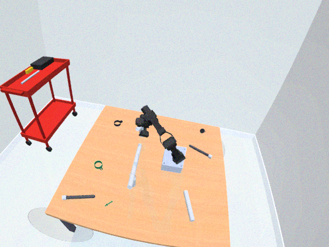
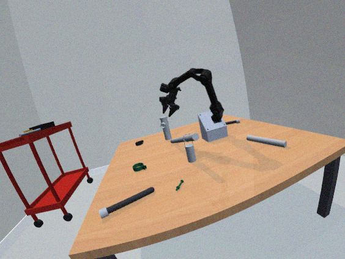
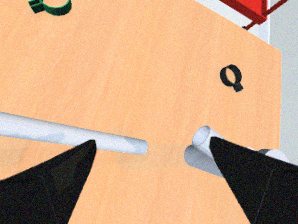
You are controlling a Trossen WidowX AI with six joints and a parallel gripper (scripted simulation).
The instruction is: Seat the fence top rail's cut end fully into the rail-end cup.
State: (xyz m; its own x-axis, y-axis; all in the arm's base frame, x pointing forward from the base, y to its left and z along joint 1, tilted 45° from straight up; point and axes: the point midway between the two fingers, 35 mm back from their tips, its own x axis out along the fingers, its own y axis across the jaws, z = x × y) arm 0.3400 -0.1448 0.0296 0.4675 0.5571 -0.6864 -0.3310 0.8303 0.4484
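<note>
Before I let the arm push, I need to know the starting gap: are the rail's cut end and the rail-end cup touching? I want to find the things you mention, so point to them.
Apart: the wrist view shows bare wood between the rail's cut end (image 3: 142,147) and the cup (image 3: 202,135).
</note>
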